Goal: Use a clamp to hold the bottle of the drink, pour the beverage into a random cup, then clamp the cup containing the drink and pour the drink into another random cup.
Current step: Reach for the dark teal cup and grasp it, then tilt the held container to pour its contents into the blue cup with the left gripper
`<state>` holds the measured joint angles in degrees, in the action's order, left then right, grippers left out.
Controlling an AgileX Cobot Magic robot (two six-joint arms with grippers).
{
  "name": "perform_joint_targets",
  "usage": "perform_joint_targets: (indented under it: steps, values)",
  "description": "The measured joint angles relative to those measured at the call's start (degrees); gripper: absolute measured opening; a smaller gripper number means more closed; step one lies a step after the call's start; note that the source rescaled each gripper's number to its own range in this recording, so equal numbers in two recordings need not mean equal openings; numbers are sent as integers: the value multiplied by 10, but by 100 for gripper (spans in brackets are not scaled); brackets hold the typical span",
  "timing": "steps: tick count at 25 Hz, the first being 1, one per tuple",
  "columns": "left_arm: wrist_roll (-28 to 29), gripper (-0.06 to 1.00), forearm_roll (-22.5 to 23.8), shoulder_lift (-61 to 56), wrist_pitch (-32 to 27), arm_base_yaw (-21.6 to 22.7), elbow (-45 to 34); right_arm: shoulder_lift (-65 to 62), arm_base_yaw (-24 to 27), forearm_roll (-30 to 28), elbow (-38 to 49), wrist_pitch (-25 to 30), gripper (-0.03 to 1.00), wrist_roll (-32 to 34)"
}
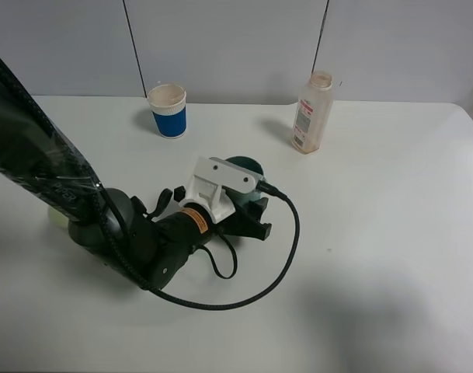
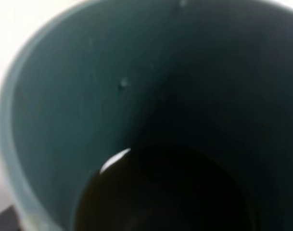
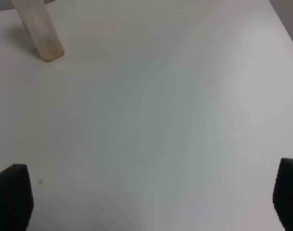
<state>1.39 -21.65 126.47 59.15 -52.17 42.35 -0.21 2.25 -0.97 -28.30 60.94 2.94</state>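
On the white table (image 1: 376, 233) the teal cup (image 1: 246, 164) stands upright near the middle. The left gripper (image 1: 250, 203) sits right at the cup, with its black fingers (image 1: 257, 228) nearly shut. The white camera mount (image 1: 220, 185) hides the jaws, so I cannot tell if they squeeze the cup or only sit beside it. The left wrist view looks down into the cup, where dark brown drink (image 2: 160, 197) lies at the bottom. From the teal cup, the blue cup (image 1: 168, 110) with a white rim stands at 10 o'clock, well apart. The clear bottle (image 1: 312, 113) stands upright at 2 o'clock, with its top open. The right gripper (image 3: 151, 202) hangs over bare table with its jaws wide apart and nothing between them.
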Motion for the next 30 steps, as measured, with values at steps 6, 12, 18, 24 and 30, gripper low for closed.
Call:
perform_joint_targets:
  steps: [6,12,18,24,30]
  values:
    - [4,0,10,-1,-3,6,0,0,0,0,0,0,100,0]
    - [-2,0,26,-26,-41,6,0,0,0,0,0,0,100,0]
    - [-7,0,30,-68,-67,6,-1,0,0,0,0,0,100,0]
    - [-28,0,42,-119,-104,6,-1,0,0,0,0,0,100,0]
    - [-65,0,81,-172,-160,35,-1,0,0,0,0,0,100,0]
